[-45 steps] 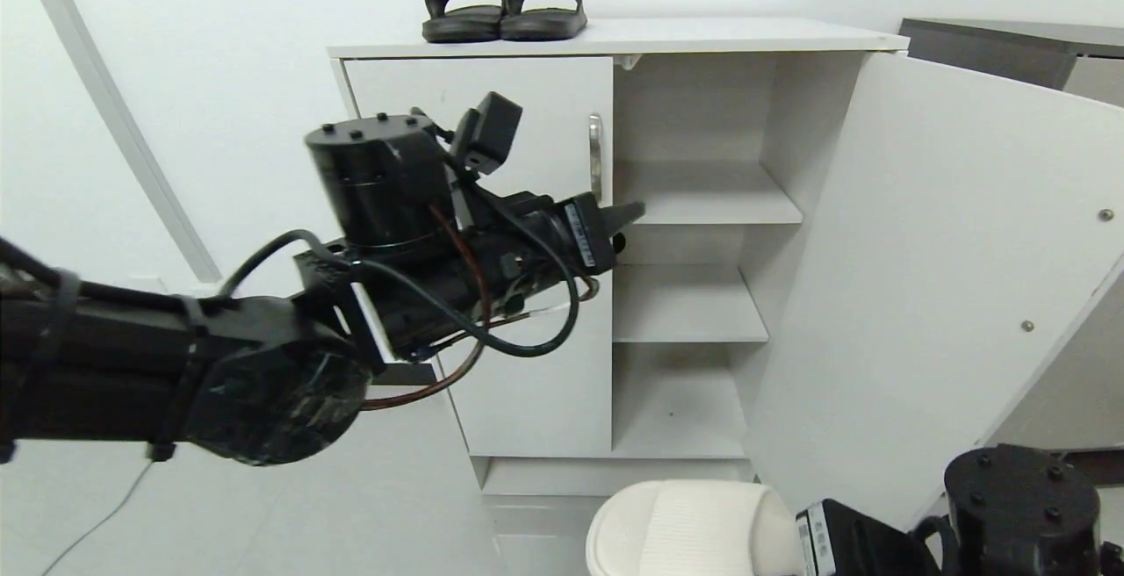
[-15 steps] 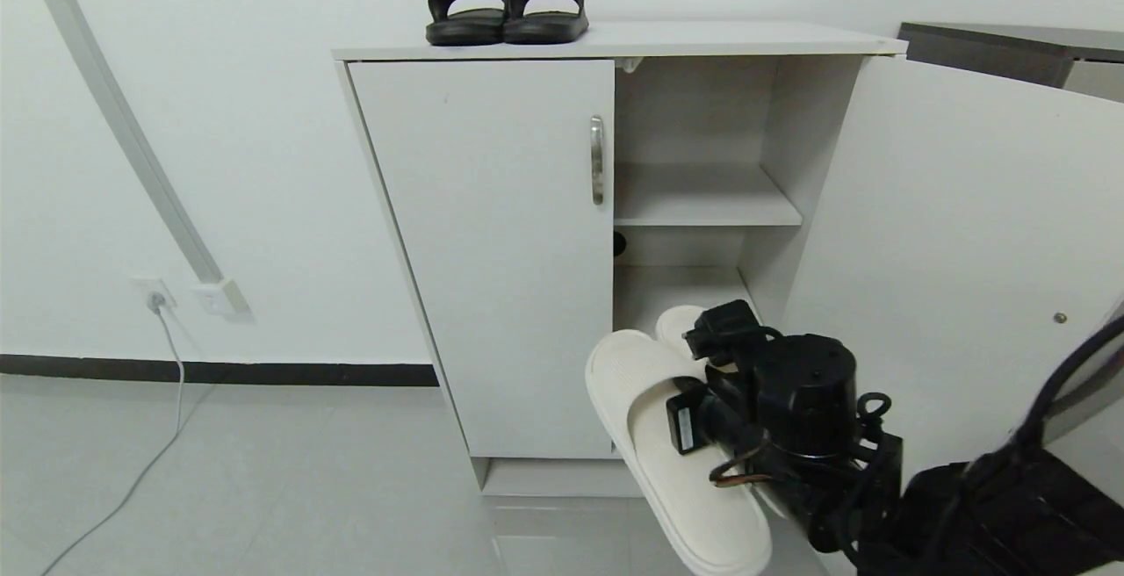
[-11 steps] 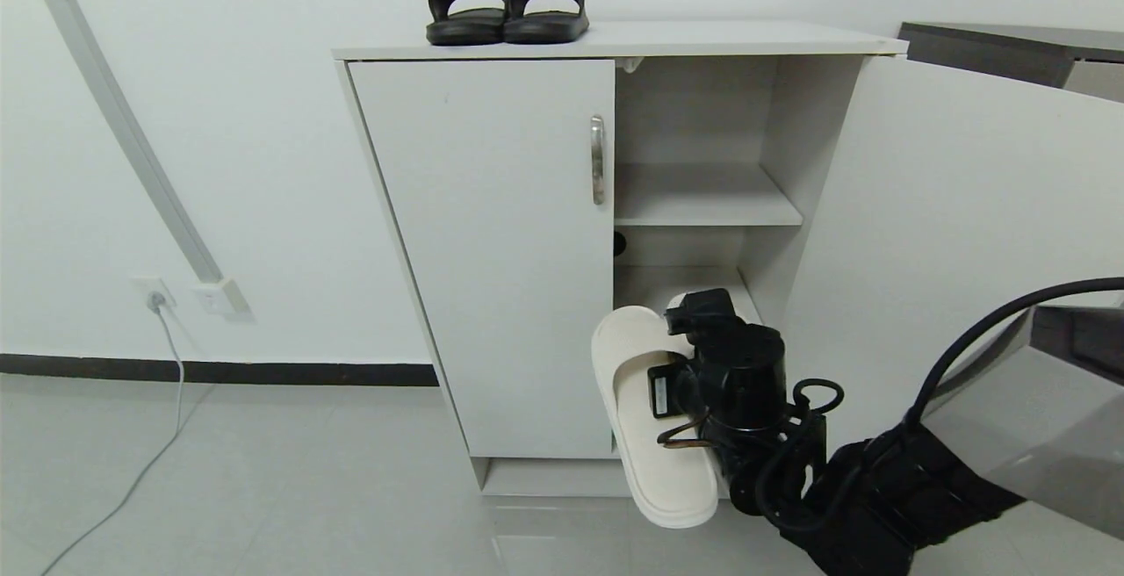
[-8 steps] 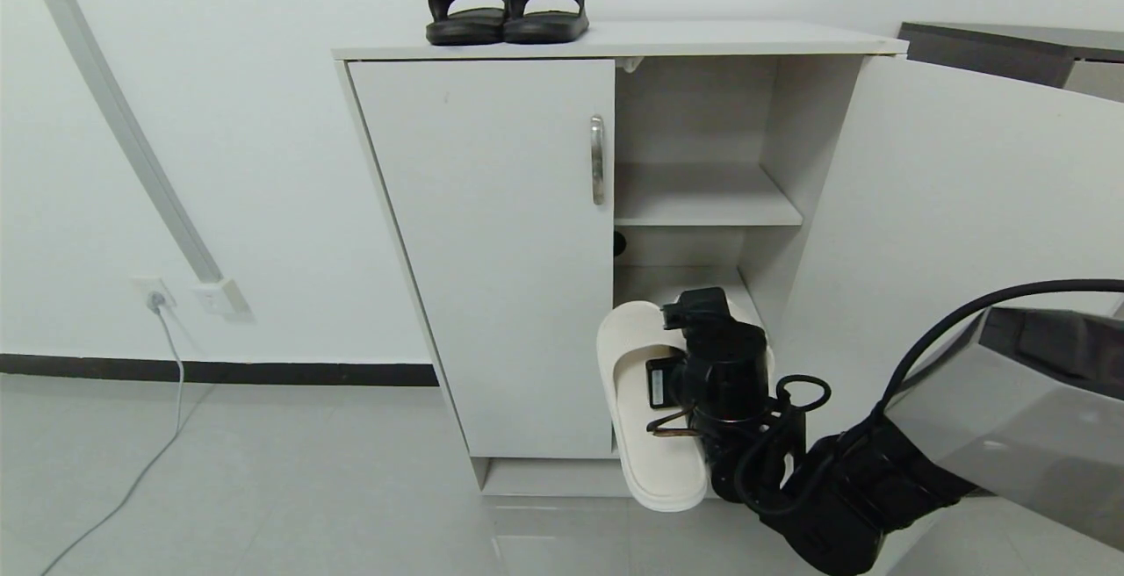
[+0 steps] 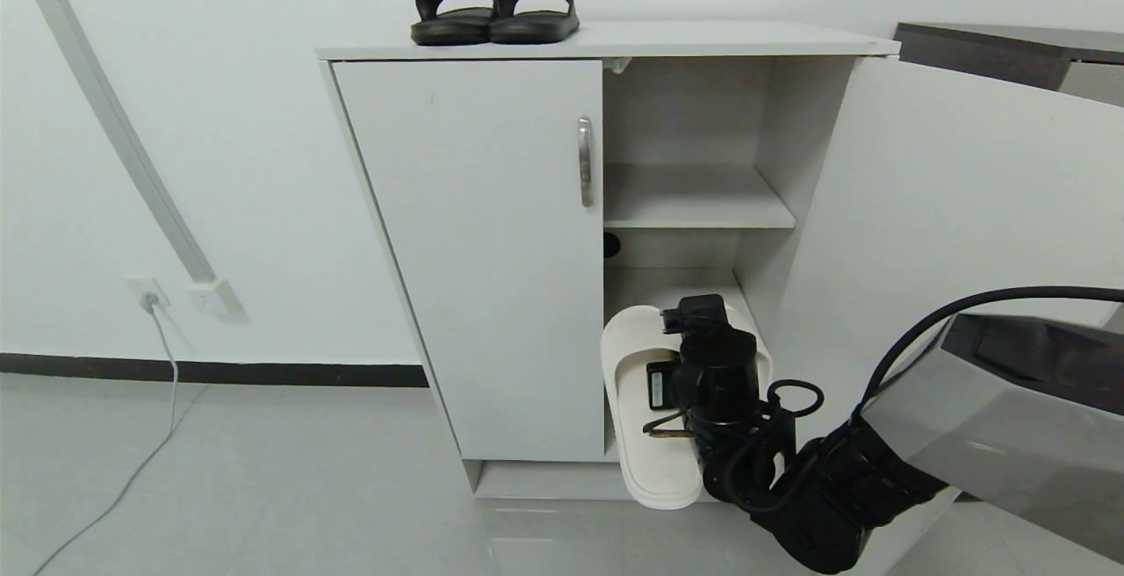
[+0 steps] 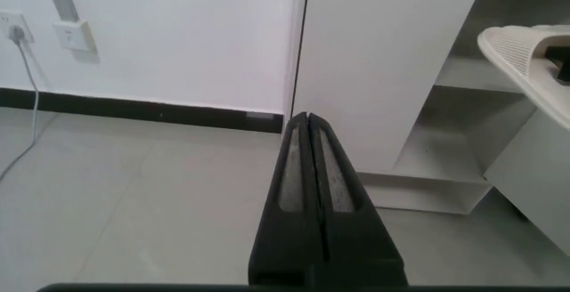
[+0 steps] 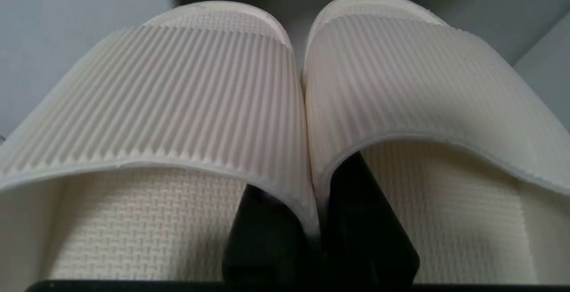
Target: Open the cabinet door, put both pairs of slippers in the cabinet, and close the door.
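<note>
A white cabinet stands against the wall with its left door closed and its right door swung wide open. A pair of black slippers rests on the cabinet top. A pair of white slippers hangs toes-first at the opening, in front of the lower compartment and below the middle shelf. My right gripper is shut on the two inner strap edges of the white slippers, pinching them together. My left gripper is shut with nothing in it, low over the floor left of the cabinet.
The upper shelf is bare. The open door sits close to the right of my right arm. A wall socket with a cable is on the left wall, over grey floor. A grey unit stands behind the open door.
My right arm has carried the white slippers forward to the cabinet opening. The left arm, in front of the cabinet three seconds ago, has withdrawn. The head camera has shifted slightly.
</note>
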`<state>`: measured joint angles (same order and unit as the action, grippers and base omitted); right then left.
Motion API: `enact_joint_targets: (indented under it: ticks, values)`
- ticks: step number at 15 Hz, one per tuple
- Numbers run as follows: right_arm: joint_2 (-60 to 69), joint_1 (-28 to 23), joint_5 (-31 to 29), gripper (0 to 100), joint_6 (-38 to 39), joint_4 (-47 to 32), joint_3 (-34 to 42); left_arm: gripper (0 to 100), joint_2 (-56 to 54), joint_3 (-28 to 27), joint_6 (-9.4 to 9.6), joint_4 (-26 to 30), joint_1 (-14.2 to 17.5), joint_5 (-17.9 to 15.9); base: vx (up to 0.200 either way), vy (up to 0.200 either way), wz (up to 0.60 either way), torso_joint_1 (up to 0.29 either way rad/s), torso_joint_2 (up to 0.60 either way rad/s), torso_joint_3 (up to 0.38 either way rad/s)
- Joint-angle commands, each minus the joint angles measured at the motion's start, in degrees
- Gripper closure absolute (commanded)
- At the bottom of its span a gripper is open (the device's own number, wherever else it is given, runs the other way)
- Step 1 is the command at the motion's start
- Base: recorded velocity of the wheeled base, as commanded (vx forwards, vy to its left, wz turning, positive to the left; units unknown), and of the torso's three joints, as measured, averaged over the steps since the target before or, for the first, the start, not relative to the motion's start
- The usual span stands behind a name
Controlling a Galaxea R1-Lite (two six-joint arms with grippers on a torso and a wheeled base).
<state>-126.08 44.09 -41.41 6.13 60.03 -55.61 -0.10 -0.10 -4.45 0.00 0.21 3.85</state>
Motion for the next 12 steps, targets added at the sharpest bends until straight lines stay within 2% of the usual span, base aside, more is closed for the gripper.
enact_joint_targets:
  ticks: [1,3,12]
  values:
    - [-0.2,0.0,0.0,100,0.1,0.0,0.2,100,0.2,0.0,-0.03,0.0,0.0,0.0,0.000,-0.200,0.00,0.002,0.00,0.002]
    - [-0.3,0.3,0.0,100,0.0,0.0,0.3,100,0.2,0.0,-0.21,-0.1,0.0,0.1,0.000,-0.200,0.00,0.000,0.00,0.005]
    - [-2.3,-1.1,0.4,100,0.9,0.1,0.1,100,0.2,0.0,-0.30,-0.1,0.0,0.2,0.000,0.000,0.00,0.000,0.00,0.000]
